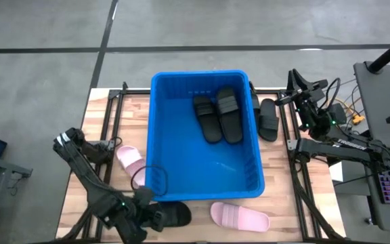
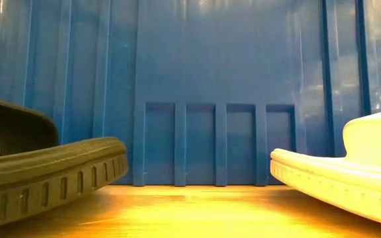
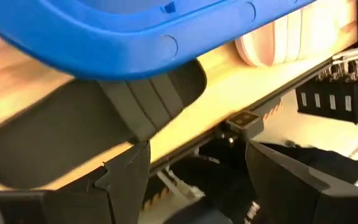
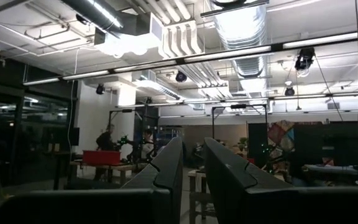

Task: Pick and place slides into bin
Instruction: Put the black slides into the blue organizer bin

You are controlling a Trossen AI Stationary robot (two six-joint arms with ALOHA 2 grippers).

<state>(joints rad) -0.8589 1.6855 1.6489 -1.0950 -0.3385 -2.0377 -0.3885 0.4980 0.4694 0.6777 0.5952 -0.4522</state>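
Blue bin (image 1: 175, 169) holding 2 black slides (image 1: 219, 116), left gripper (image 1: 156, 218) open beside black slide (image 1: 176, 215) below bin's corner, right gripper (image 1: 296, 87) parked beside bin, fingers narrowly parted, holding nothing

Grey floor (image 1: 46, 27); exposed ceiling ducts (image 4: 241, 25) and strip lights (image 4: 166, 62)

High view: overhead, straight down on the whole table (image 1: 276, 169).
Low view: table-top level, close against the bin (image 2: 197, 79) wall, also shown from above.
Left wrist view: close under the bin rim.
Right wrist view: level, facing the room.
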